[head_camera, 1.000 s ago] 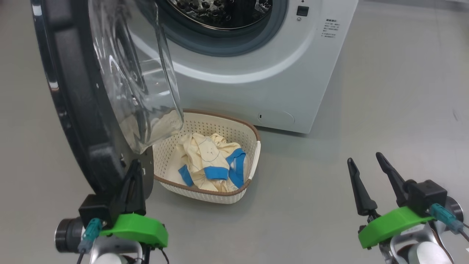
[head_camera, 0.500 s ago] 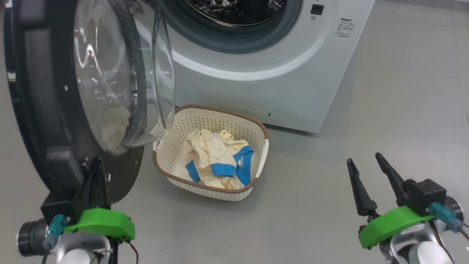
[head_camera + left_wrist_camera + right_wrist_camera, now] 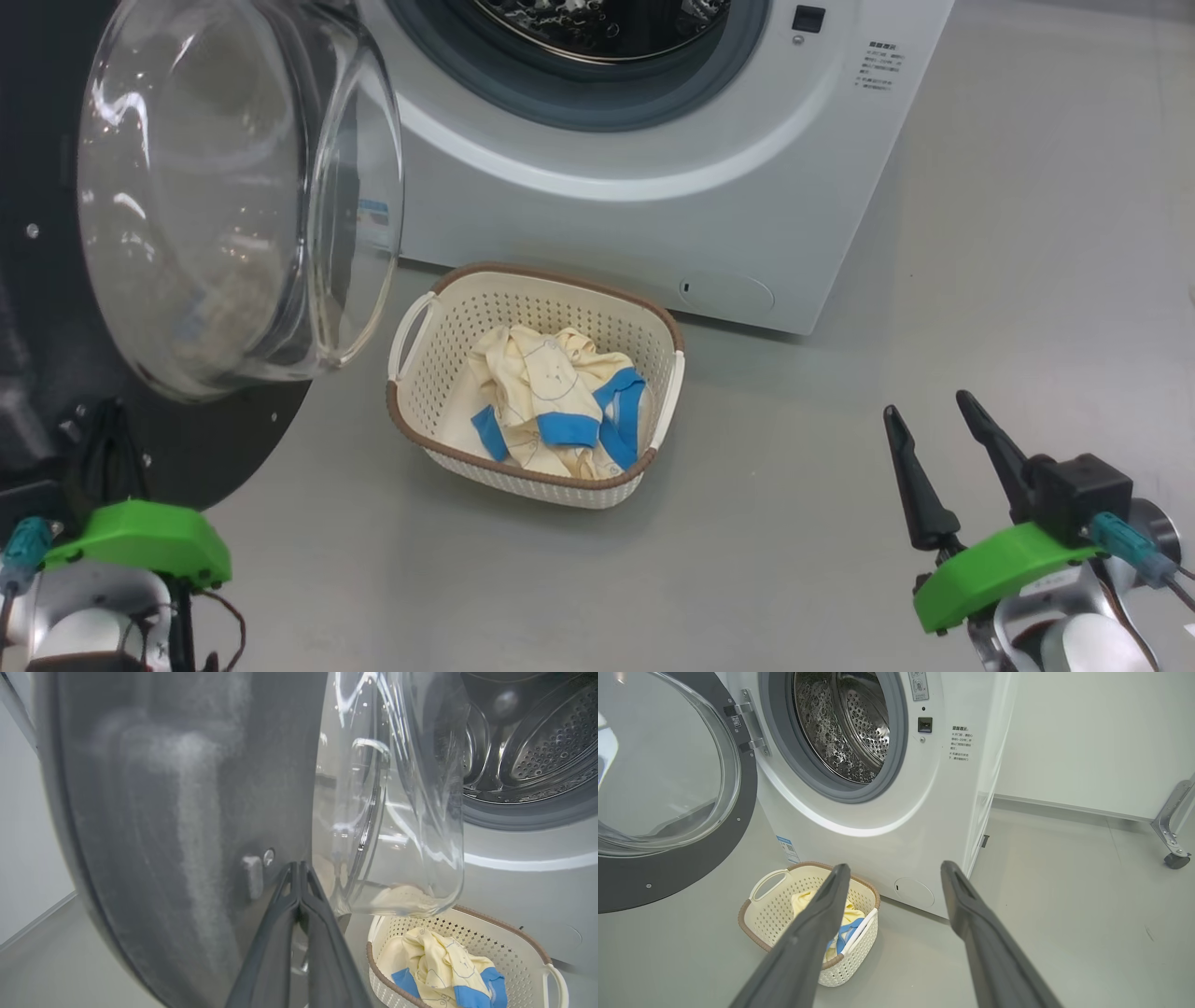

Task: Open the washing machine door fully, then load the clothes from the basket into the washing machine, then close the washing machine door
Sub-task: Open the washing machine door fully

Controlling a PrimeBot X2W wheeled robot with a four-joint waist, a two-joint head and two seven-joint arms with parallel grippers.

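The washing machine door (image 3: 56,373) stands swung out at the left, its glass bowl (image 3: 233,187) bulging toward the basket. My left gripper (image 3: 107,434) is shut, with its tips against the door's black inner rim (image 3: 163,812); the shut fingertips (image 3: 299,865) meet just left of the glass bowl (image 3: 397,812). The washing machine (image 3: 653,205) shows its open steel drum (image 3: 845,723). In front of it, on the floor, the basket (image 3: 537,280) holds the clothes (image 3: 551,406). My right gripper (image 3: 926,403) hovers open and empty at the lower right, apart from the basket (image 3: 770,910).
Grey floor spreads to the right of the washing machine. A metal leg with a caster (image 3: 1174,826) stands by the white wall at the far right. The door hinge (image 3: 749,723) sits on the machine's left side.
The door has swung further out to the left, uncovering the whole basket, and my left gripper has moved left with it. The right gripper has held still.
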